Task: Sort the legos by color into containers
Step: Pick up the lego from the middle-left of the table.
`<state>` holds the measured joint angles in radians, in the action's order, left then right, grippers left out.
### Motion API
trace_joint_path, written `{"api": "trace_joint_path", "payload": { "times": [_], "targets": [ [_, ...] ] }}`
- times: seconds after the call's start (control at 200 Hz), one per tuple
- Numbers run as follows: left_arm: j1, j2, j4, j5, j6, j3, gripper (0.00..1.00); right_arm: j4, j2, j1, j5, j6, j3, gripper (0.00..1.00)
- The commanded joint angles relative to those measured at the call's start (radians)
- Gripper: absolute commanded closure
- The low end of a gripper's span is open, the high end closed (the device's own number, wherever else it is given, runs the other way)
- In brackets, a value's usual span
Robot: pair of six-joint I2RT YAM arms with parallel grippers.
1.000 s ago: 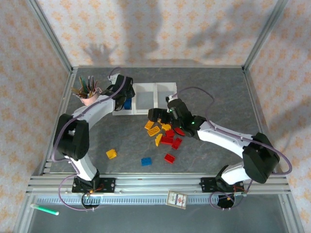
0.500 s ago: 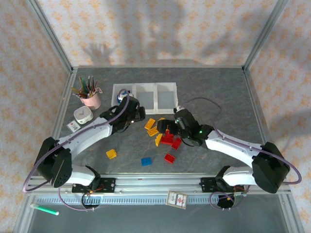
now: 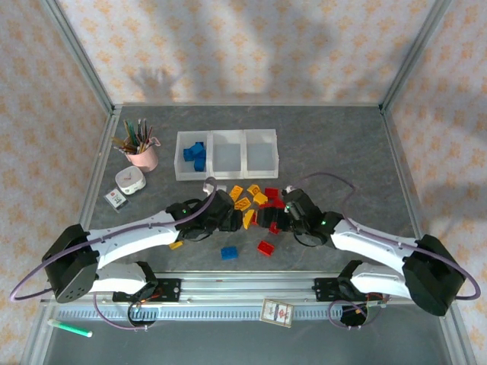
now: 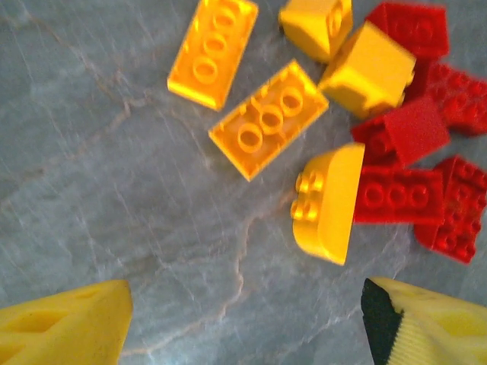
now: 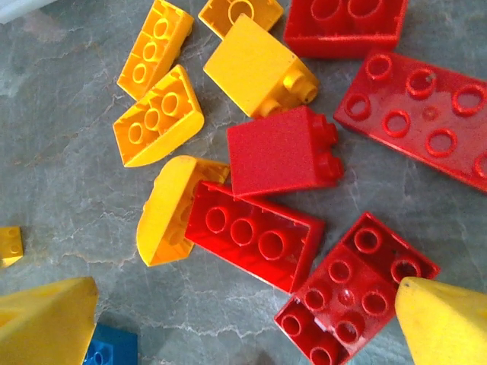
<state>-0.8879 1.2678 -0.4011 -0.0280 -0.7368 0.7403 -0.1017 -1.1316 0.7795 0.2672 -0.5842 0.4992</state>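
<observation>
**Spread jaws over a yellow-and-red brick pile**

Nearest, on the metal rail in front of the arm bases, a green marker pen [image 3: 70, 328] and a small printed card [image 3: 278, 312]. Just beyond, on the grey stone-patterned tabletop [image 3: 342, 144], three stray legos: a small blue studded plastic brick [image 3: 229, 252], a loose red brick [image 3: 265, 247] just to its right, and a loose yellow-orange brick [image 3: 176, 245] half tucked under the left forearm.

Next, the left gripper [image 4: 243, 327], yellow foam-padded fingers [image 4: 61, 327] set wide apart with nothing between them but bare tabletop, low at the near-left edge of the pile of yellow-orange and red legos [image 3: 255, 204]. Ahead of it in the left wrist view, a rounded yellow-orange brick [image 4: 327, 201] touching a red three-stud brick [image 4: 399, 194], with two flat yellow-orange bricks lying beyond.

Facing it from the right, the right gripper [image 5: 243, 323], likewise fully spread and gripping nothing, over the red side of the same pile. Between its fingers in the right wrist view, a red square brick [image 5: 354, 293]; further on, a red block tipped on its side [image 5: 281, 148].

Further back on the left, a small white rounded box [image 3: 131, 181] with a paper tag [image 3: 116, 199] beside it, then a pink cup of pens [image 3: 141, 156].

Farthest, well apart from the pile, the containers: three joined white translucent plastic bins [image 3: 244, 156] in one low tray. In the left bin, several blue bricks [image 3: 195, 153].
</observation>
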Motion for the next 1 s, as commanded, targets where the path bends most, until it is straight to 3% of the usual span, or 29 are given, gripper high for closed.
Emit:
{"api": "trace_joint_path", "payload": {
  "times": [0.0,0.355,0.636,0.781,0.996],
  "targets": [
    [-0.027,0.02,-0.039,0.018,-0.053,-0.039,0.18,-0.001,0.047,0.0,0.014,-0.033,-0.024,0.0],
    [-0.195,0.057,-0.071,0.006,-0.273,-0.09,0.1,-0.019,0.131,0.007,0.014,-0.062,-0.086,0.0],
    [-0.285,0.181,-0.077,-0.027,-0.363,-0.049,0.1,-0.018,0.136,0.007,0.0,-0.048,-0.089,0.0],
    [-0.303,0.235,-0.109,-0.069,-0.398,-0.029,0.17,-0.009,0.136,0.007,0.004,-0.047,-0.099,0.0],
    [-0.325,0.262,-0.087,-0.072,-0.409,-0.012,0.41,-0.01,0.143,0.007,0.002,-0.036,-0.091,0.0]
  ]
}}
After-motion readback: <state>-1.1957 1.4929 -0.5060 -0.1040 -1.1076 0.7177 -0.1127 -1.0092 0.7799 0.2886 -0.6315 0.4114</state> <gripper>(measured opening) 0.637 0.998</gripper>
